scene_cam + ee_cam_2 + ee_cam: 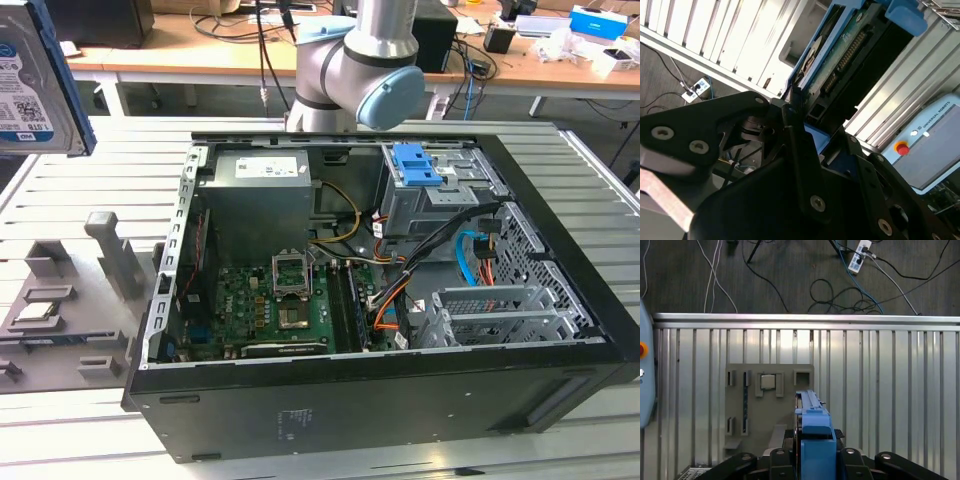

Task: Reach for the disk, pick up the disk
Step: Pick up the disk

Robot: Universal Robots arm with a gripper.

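**Disk (32, 85) in the air, pickup looks done**

Slatted metal bench (60, 170) carries the open computer case (300, 410) and, at the exterior view's left, a grey fixture tray (60, 310). Over that tray the disk hangs clear, label showing, touching nothing below. In both wrist views its blue-railed edge sits inside the end effector (815, 456), which is clamped on it. Reach and grasp both appear complete, and nothing of the task seems left.

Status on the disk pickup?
Hand shut on the disk. Disk in the air, outside the computer case. Grey fixture below, apart.
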